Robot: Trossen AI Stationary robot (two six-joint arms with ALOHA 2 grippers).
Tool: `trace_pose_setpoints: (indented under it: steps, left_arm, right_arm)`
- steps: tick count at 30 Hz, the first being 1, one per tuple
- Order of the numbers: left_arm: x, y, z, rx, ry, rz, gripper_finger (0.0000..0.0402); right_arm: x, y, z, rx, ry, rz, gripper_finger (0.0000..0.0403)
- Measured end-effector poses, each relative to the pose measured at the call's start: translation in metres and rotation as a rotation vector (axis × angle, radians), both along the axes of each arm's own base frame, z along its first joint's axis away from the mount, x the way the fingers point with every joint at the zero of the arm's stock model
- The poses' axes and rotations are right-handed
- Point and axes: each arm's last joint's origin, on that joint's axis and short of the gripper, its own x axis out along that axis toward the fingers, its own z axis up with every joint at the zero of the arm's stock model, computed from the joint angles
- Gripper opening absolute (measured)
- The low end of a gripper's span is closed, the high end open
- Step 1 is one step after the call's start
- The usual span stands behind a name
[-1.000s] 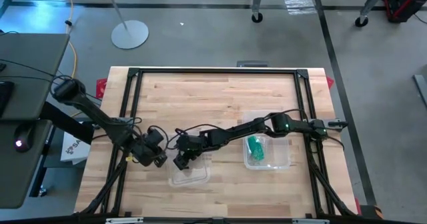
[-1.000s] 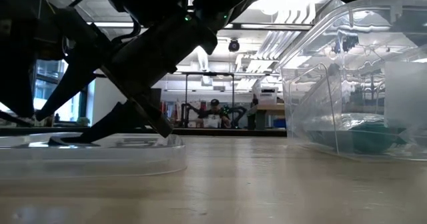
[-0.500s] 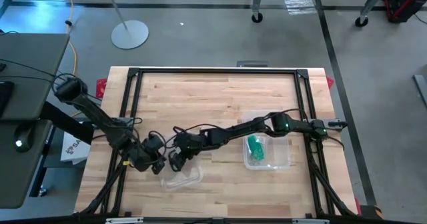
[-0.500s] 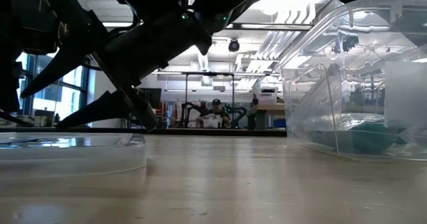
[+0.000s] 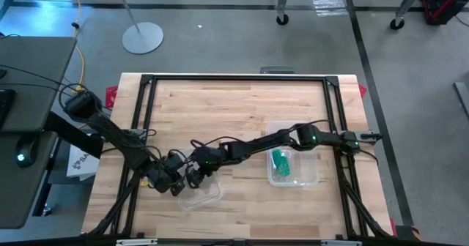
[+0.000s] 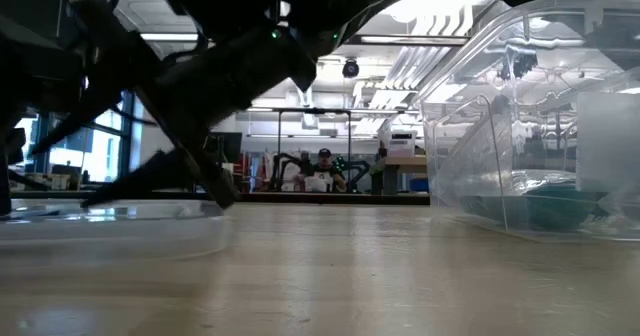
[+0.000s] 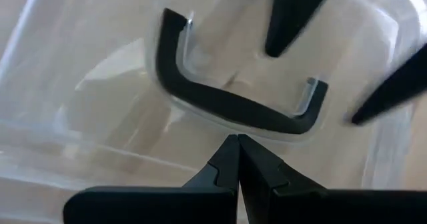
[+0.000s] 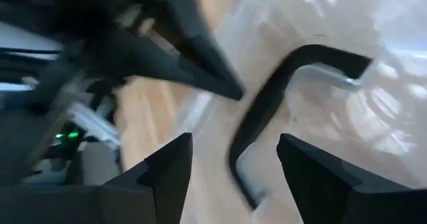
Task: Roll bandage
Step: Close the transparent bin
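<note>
Clear plastic forms the two containers on the wooden table (image 5: pixel 242 107). An open box (image 5: pixel 294 165) stands toward the right side of the table, and the bandage (image 5: pixel 281 163), a small green roll, lies inside it. In the low view the same box (image 6: pixel 530 116) rises at the right, with the green bandage (image 6: pixel 560 201) on its floor.

A flat clear lid (image 5: pixel 200 195) rests near the front edge of the table, left of centre, well apart from the box. It carries a black U-shaped handle (image 7: pixel 233 101).

Left arm: it reaches in from the left side of the table. The left hand (image 5: pixel 174 183) sits at the lid's left edge. In the left wrist view its two fingers (image 7: pixel 235 159) are pressed together, tip to tip, with nothing between them, and point at the handle from just beside it.

Right arm: it stretches from the right side across the table, passing the box. The right hand (image 5: pixel 196 176) is over the lid's rear edge, close to the left hand. In the right wrist view its fingers (image 8: pixel 175 164) stand apart, empty, with the handle (image 8: pixel 280 97) ahead of them and not between them.

In the low view both arms appear as dark shapes above the lid (image 6: pixel 110 221). A person (image 6: pixel 321 171) sits far back in the room.
</note>
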Motion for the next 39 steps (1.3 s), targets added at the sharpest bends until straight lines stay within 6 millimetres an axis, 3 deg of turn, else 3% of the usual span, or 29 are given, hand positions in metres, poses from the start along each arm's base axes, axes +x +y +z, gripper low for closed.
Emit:
trace_pose_setpoints:
  steps: [6,13,16,24,30,39]
  left_arm:
    - [0.005,-0.003,-0.019,-0.054,-0.053,0.016,0.0]
    - [0.013,-0.003,-0.026,-0.066,-0.082,0.036,0.0]
    - [0.015,-0.002,-0.029,-0.028,-0.112,0.059,0.0]
    - [0.021,-0.002,-0.037,0.04,-0.174,0.097,0.0]
    - [0.028,0.001,-0.035,0.027,-0.218,0.076,0.0]
    - [0.024,0.003,-0.004,-0.053,-0.202,0.029,0.0]
  right_arm:
    - [-0.003,-0.001,-0.006,-0.019,0.062,-0.046,0.0217]
    - [-0.005,-0.001,-0.005,0.015,0.09,0.017,0.0217]
    - [0.0,0.006,0.006,0.056,0.034,0.036,0.0217]
    - [-0.01,0.02,-0.002,0.001,0.154,-0.037,0.0217]
    - [-0.019,0.016,0.009,-0.094,0.216,-0.053,0.0217]
    - [-0.026,0.001,0.041,-0.183,0.182,-0.02,0.0217]
